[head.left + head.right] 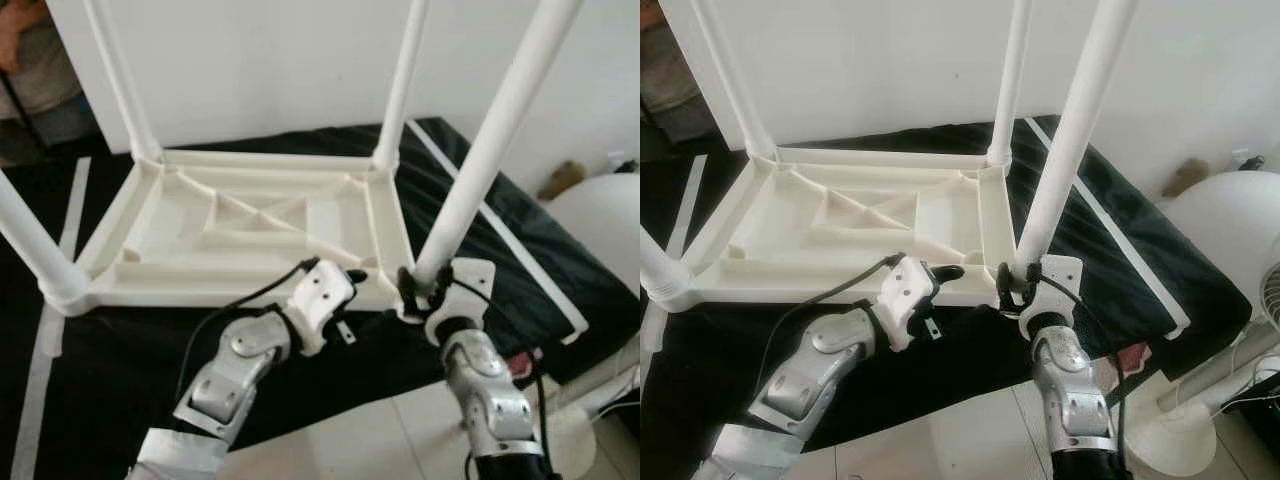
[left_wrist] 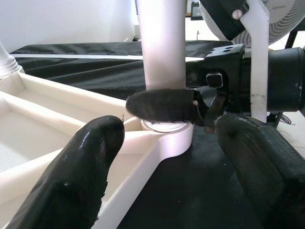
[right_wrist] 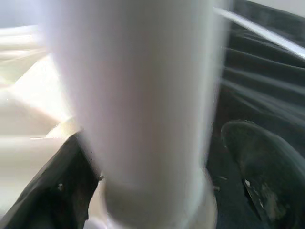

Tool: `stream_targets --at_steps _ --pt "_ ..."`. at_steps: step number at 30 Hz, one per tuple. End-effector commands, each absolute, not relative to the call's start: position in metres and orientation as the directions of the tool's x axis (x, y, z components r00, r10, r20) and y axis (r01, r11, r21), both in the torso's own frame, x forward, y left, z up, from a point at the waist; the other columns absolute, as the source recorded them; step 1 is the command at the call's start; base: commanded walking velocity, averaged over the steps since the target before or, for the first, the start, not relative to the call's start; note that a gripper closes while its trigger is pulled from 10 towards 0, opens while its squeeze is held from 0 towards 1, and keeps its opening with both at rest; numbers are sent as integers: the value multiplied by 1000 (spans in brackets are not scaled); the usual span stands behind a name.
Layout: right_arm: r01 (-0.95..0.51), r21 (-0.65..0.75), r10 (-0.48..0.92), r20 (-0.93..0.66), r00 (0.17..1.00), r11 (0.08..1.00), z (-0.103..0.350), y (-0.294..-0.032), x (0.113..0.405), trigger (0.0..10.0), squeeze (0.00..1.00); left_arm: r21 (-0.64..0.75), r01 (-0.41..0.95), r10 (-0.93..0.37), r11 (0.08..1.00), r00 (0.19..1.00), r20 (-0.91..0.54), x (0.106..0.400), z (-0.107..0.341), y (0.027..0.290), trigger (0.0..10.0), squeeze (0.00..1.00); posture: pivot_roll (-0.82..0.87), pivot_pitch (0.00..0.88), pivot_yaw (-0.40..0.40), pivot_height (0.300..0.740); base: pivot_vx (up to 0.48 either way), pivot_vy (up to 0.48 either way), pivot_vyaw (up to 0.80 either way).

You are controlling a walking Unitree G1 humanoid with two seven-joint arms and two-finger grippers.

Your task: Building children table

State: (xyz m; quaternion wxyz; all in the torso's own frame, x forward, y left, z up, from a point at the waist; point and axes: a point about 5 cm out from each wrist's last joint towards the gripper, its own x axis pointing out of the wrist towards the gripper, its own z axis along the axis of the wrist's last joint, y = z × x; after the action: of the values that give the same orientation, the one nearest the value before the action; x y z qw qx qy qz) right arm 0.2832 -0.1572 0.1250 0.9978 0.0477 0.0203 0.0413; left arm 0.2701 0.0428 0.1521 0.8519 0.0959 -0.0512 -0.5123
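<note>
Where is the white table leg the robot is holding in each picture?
Left eye view: table leg, right of centre, leaning.
Right eye view: centre-right.
Left wrist view: upright at top centre.
Right wrist view: blurred, close up.
Shared landmark: right gripper at its base.

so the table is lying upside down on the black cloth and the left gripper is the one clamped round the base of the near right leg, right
Not quite: the right gripper is the one round the base of the near right leg. The left wrist view shows it best, with a right finger across the leg just above its socket. The left gripper sits open beside that corner. The table does lie upside down on the black cloth.
</note>
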Motion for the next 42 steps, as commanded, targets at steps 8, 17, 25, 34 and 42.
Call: stream_targets --at_steps 8,17,25,34,42 --pt "-321 -18 321 -22 947 947 129 -169 291 10000 0 225 862 -883 454 469 -16 270 153 43 10000 0 -57 28 -17 740 0 0 0" --pt "-586 -100 583 -58 810 804 135 -159 303 10000 0 218 872 -890 438 454 -28 270 154 47 10000 0 -44 29 -10 740 0 0 0" --pt "-623 -107 616 -94 782 775 129 -165 307 0 0 219 871 -889 440 456 -29 270 155 49 10000 0 -34 31 -15 740 0 0 0" --pt "-586 -82 577 -115 809 806 123 -175 306 10000 0 214 871 -889 441 457 -29 271 156 49 10000 0 -42 38 -13 740 0 0 0" --pt "-486 -64 479 -106 872 871 121 -181 308 10000 0 209 874 -890 438 454 -33 271 155 48 10000 0 -41 45 -12 740 0 0 0"
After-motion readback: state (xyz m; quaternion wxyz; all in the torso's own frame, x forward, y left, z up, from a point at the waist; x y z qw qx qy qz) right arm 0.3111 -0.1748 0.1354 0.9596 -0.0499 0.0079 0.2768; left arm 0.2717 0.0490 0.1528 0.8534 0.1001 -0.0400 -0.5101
